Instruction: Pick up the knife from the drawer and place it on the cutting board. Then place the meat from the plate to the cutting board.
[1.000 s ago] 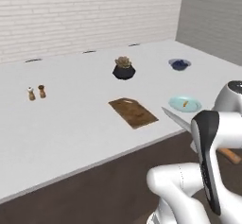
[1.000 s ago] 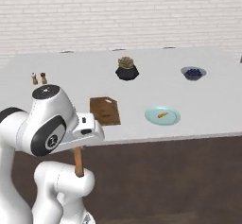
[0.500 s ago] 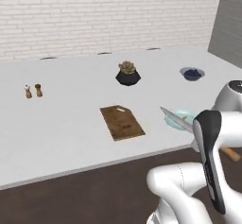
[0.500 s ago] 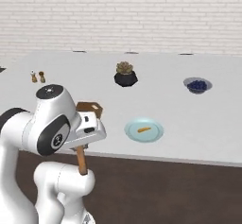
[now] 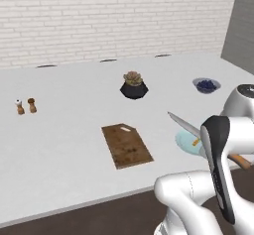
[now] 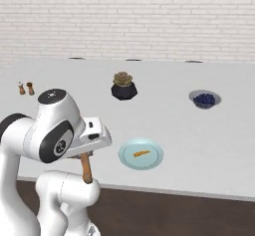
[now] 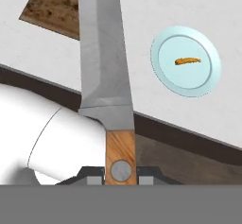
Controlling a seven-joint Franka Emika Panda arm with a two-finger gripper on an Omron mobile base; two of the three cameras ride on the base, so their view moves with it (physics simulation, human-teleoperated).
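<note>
The long silver-grey knife with the orange-brown wooden handle [image 7: 106, 76] is gripped at its handle by the closed end effector [image 7: 120, 173], seen at lower centre of the hand view, blade crossing the white counter [image 5: 64, 154] edge. The brown wooden rectangular cutting board [image 5: 126, 145] lies flat at centre frame, open counter around it. A pale blue round plate [image 6: 141, 154] carrying an orange meat strip [image 6: 141, 154] sits near the front edge.

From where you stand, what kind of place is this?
Most likely a kitchen, a rendered one: a long white counter before a white brick wall, a wooden cutting board, and a plate with food.
</note>
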